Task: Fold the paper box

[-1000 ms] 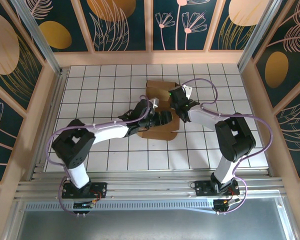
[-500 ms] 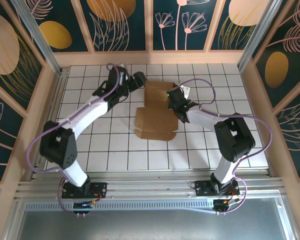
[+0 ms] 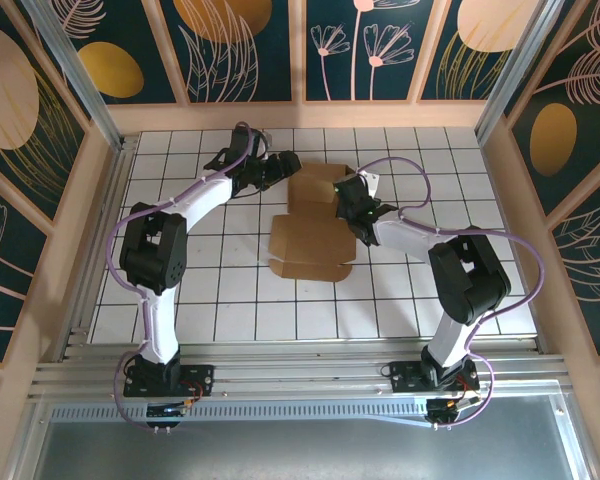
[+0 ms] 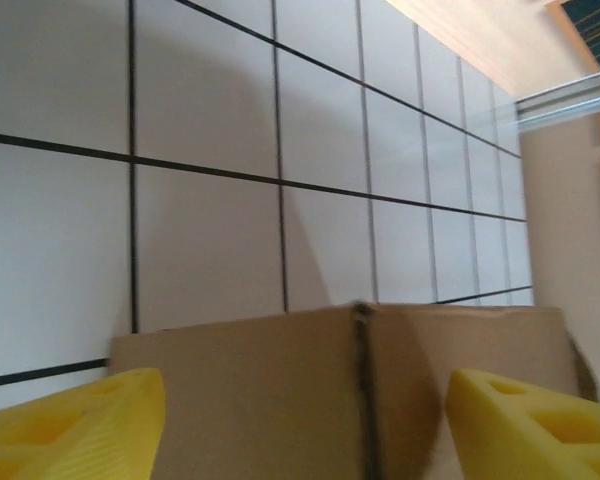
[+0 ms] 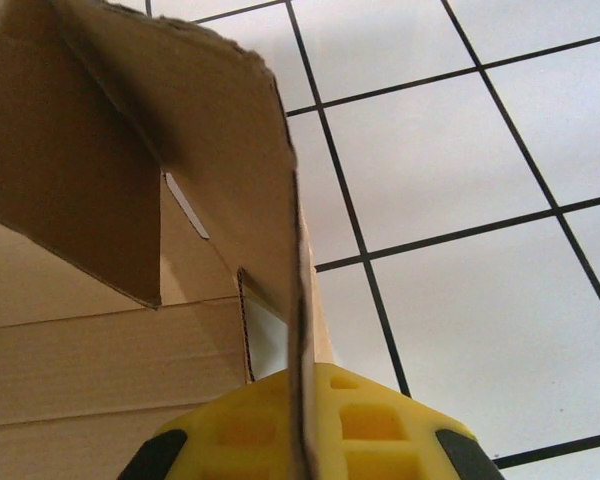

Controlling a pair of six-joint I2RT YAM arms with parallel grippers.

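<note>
Two grippers at the paper box (image 3: 313, 238) on the table (image 3: 210, 300): my right gripper (image 5: 302, 420) clamps a raised flap (image 5: 230, 150), my left gripper (image 4: 305, 425) is open; thin card, probably light and bendy, best held at flap edges

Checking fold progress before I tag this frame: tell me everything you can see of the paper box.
The paper box is thin, plain brown cardboard, unprinted, with cut flaps and creases. Its near part lies flat on the white tiled table; the far part is folded up. The right gripper is shut on an upright flap's edge at its right side. The left gripper is open at the far left edge, not visibly touching.
</note>
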